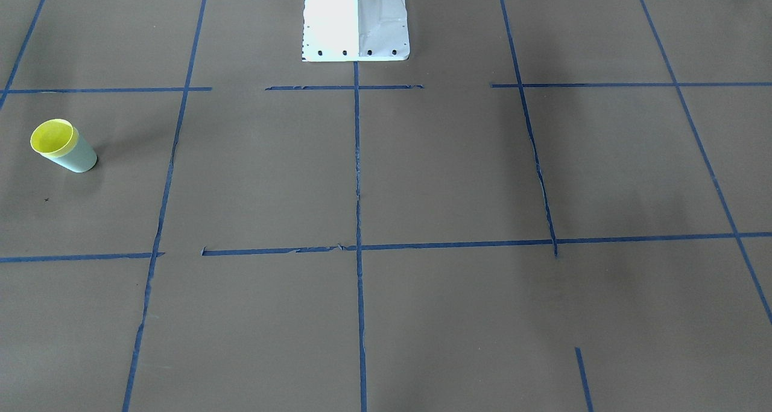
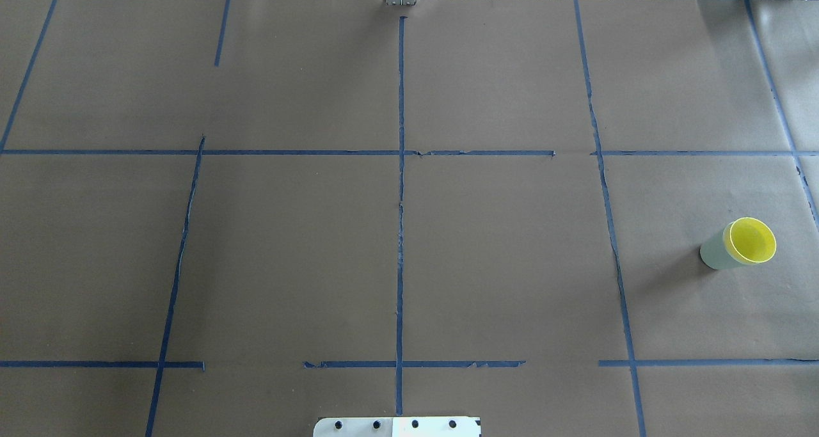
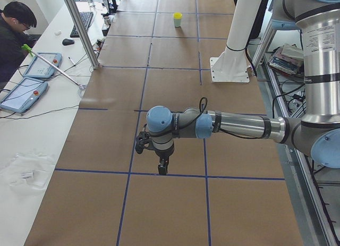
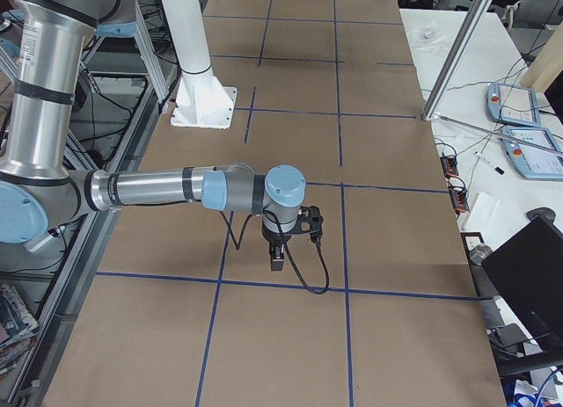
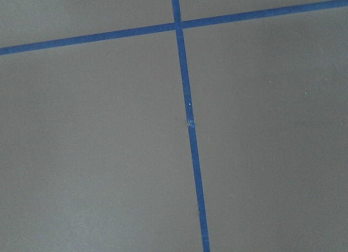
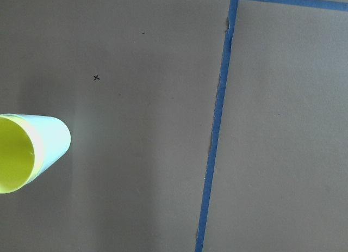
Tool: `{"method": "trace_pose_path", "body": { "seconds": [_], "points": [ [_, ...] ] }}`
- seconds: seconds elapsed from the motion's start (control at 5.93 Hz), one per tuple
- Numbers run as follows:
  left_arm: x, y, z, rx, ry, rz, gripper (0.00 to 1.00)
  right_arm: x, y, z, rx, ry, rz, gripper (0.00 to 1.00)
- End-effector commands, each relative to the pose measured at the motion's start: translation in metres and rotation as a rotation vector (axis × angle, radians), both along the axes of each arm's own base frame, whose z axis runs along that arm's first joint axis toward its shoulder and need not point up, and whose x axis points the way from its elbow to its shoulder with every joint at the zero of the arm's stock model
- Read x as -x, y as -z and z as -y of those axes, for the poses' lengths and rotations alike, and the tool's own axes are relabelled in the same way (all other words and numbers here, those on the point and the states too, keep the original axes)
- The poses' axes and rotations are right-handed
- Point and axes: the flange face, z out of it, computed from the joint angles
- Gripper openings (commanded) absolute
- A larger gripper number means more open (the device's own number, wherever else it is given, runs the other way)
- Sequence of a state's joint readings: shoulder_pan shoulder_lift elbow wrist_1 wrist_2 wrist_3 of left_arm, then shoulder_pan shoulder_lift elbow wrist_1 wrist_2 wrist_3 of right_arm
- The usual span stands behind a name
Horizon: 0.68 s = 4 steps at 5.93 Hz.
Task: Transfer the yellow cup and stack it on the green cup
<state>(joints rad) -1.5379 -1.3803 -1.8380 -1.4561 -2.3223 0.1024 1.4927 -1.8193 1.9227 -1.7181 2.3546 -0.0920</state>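
The yellow cup (image 1: 53,137) sits nested inside the green cup (image 1: 78,157), and the pair stands upright on the brown table near its right end. The stack also shows in the overhead view, yellow cup (image 2: 753,240) in green cup (image 2: 715,253), and at the left edge of the right wrist view (image 6: 13,159). No gripper touches it. My left gripper (image 3: 163,166) shows only in the exterior left view, hanging above the table far from the cups. My right gripper (image 4: 276,259) shows only in the exterior right view. I cannot tell whether either is open or shut.
Blue tape lines (image 2: 400,232) divide the brown table into squares. The white robot pedestal (image 1: 356,20) stands at the table's robot side. An operator (image 3: 13,39) sits by tablets (image 3: 24,92) and a metal pole (image 3: 82,31) at a side bench.
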Motion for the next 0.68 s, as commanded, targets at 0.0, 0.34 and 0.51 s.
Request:
{"method": "trace_pose_path", "body": {
  "seconds": [0.0, 0.34, 0.51],
  "points": [
    [0.0030, -0.0080, -0.0147, 0.047, 0.016, 0.008, 1.00, -0.0001, -0.0012, -0.0001, 0.002, 0.000, -0.002, 1.00],
    [0.0024, -0.0028, -0.0136, 0.026, 0.010, 0.007, 1.00, 0.0001, -0.0012, 0.0005, 0.002, 0.000, 0.000, 1.00],
    [0.0023, -0.0054, -0.0149, 0.036, 0.009, 0.006, 1.00, 0.0001, -0.0012, 0.0006, 0.002, 0.000, 0.000, 1.00]
  ]
}}
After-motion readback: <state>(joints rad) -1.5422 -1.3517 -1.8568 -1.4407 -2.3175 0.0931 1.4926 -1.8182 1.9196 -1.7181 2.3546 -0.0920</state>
